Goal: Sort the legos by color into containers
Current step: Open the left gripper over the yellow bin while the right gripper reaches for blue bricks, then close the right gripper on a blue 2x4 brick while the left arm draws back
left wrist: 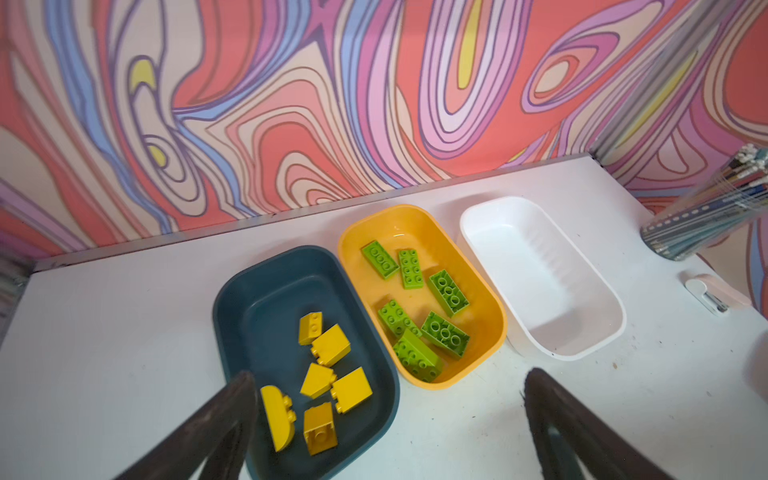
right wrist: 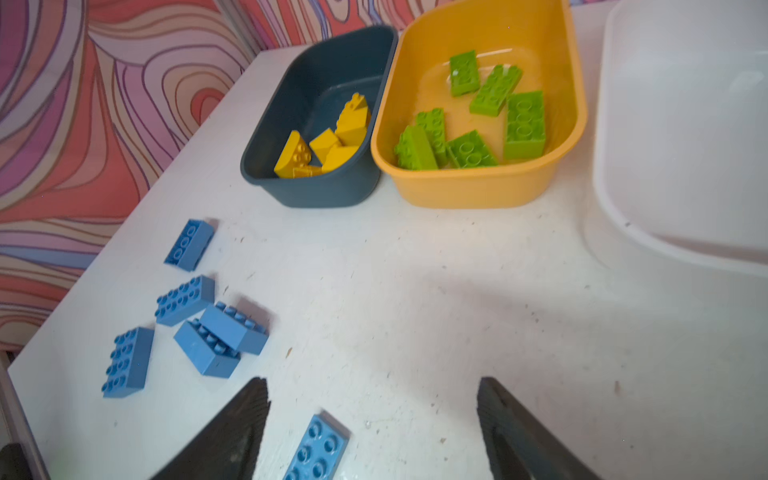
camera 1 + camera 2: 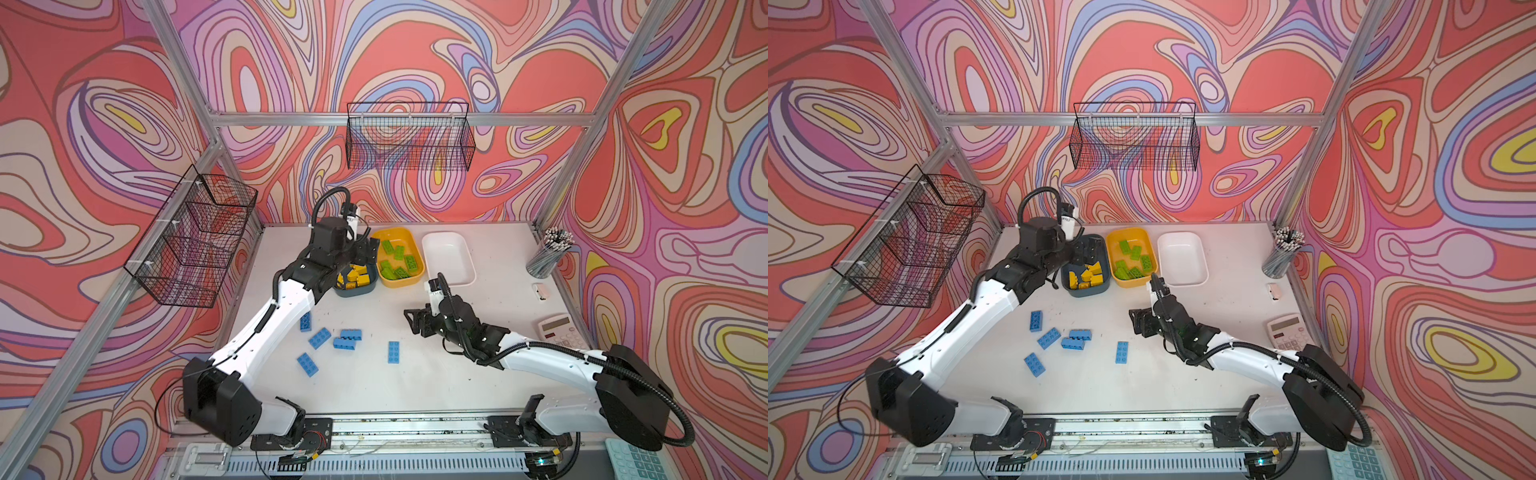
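LEGO SORT, 2 COLORS DOWN: We see the left gripper (image 1: 390,380) hanging over the teal tub (image 1: 257,299) at the 12 o'clock edge of the table (image 3: 415,382), jaws spread wide and gripping nothing. 6 yellow legos (image 1: 331,345) lie bunched at that tub's 6 o'clock end. Hard beside it at 3 o'clock, the yellow tub (image 1: 415,216) holds 6 green legos (image 1: 449,293). The white tub (image 1: 540,270) sits just beside that one, again at 3 o'clock. In both top views we count 6 blue legos (image 3: 319,337) loose on the table, toward 8 o'clock of its middle, 2 of them touching and the rest apart. The right gripper (image 2: 372,386) hovers near the table's middle, pointing toward 9 o'clock, jaws apart and bare. 1 blue lego (image 2: 318,451) lies on the table at its 7 o'clock, untouched.
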Tool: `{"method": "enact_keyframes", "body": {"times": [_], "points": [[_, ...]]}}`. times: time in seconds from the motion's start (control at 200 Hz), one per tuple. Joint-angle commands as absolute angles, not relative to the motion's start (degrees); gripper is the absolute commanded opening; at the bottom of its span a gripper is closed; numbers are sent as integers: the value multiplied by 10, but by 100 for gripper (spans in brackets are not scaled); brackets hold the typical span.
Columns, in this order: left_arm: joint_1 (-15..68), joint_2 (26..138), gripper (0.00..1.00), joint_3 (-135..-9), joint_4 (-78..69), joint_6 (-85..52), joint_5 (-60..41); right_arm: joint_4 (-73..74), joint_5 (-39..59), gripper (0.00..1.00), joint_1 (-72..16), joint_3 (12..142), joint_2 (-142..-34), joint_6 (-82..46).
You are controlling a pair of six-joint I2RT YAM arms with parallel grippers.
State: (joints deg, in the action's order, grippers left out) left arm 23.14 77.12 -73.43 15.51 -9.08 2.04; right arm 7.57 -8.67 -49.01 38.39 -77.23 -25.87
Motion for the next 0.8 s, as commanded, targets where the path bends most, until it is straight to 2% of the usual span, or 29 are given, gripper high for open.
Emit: {"method": "enact_keyframes", "body": {"times": [0.0, 0.18, 0.456, 0.796], "points": [[215, 697, 100, -692, 159, -141, 33, 17, -145, 83, -531, 403, -791, -278], [213, 566, 100, -608, 156, -149, 55, -27, -196, 83, -592, 428, -828, -300], [211, 404, 100, -495, 163, -174, 164, -74, -216, 83, -641, 466, -901, -341], [211, 359, 100, -451, 156, -173, 170, -127, -236, 80, -671, 528, -1000, -372]]}}
